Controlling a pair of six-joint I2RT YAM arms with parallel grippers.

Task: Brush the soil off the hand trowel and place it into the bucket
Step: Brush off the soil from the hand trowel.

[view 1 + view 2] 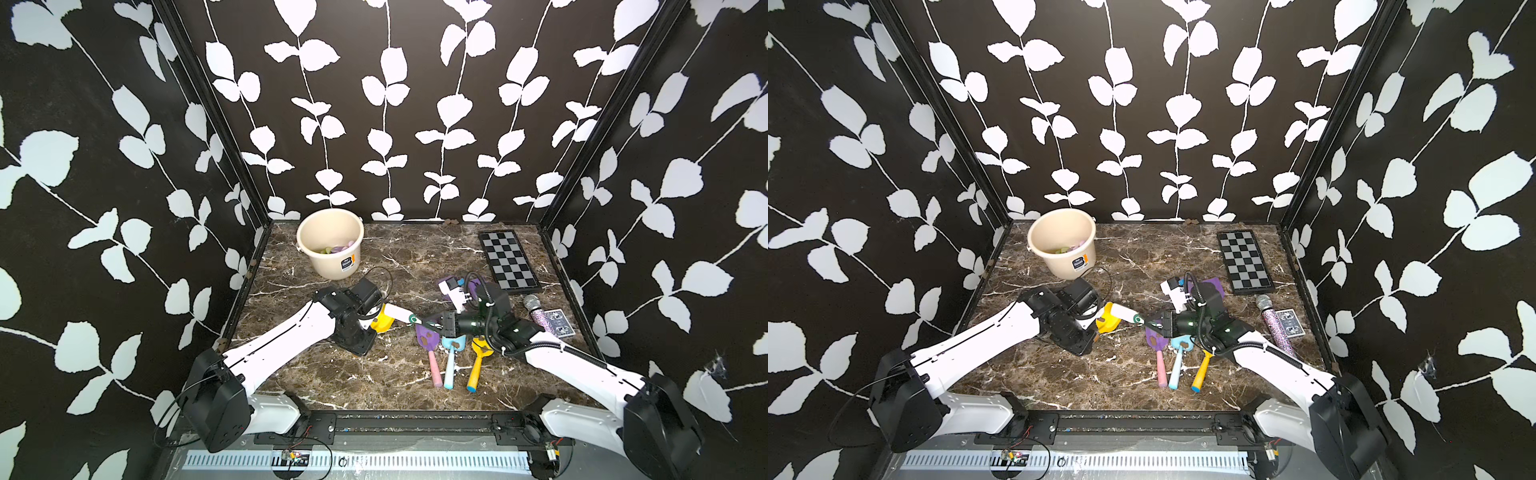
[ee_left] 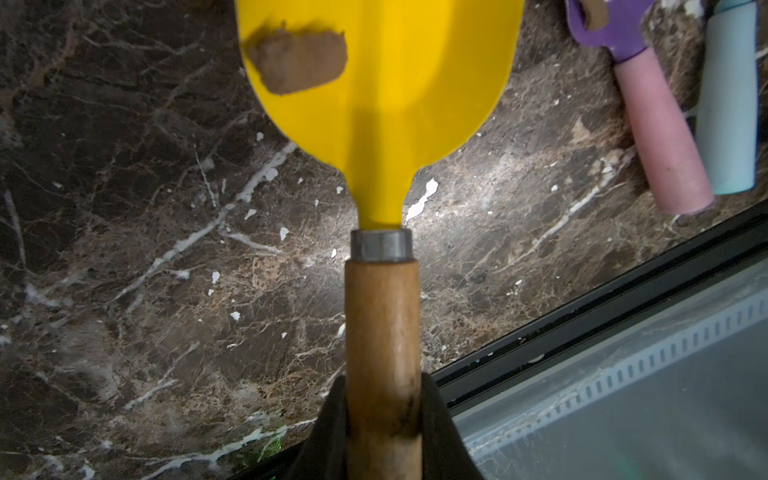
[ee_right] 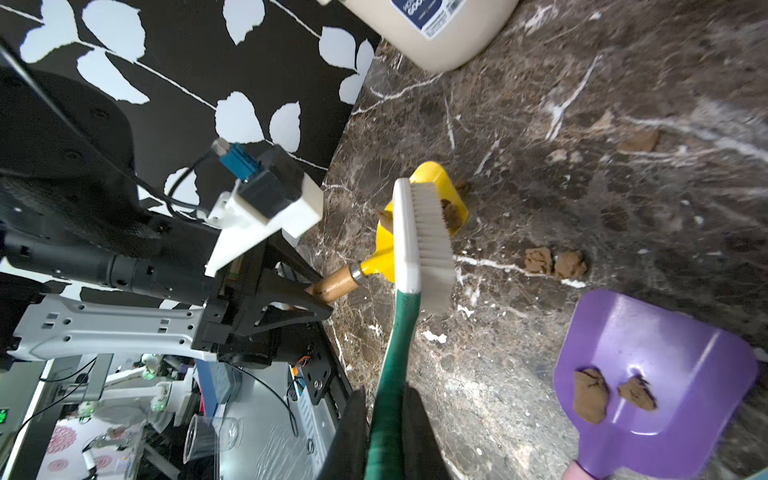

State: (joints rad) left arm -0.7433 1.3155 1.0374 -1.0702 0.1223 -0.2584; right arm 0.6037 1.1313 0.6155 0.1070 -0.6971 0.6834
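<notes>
The marble tabletop carries the cream bucket at its far left corner. The bucket stands upright with some pale things inside. It looks light, so a push on its rim could probably tip it.

On the robot's side of the bucket, a little apart from it, is the yellow trowel. The left hand is clenched around the end of its wooden handle, and the blade points away from the wrist. The blade seems stiff, smooth and rather slippery. The wood gives a better hold, so the handle is the right place to grasp, and it leaves the whole blade free. Whether the tip touches the tabletop cannot be told.

Just beyond the trowel from the bucket, the right hand grasps the green handle of the brush. Its white bristles face the blade, but contact is not clear.

The soil is at least two brown clumps on the blade. It looks soft and sticky, so it likely needs a firm stroke.
</notes>
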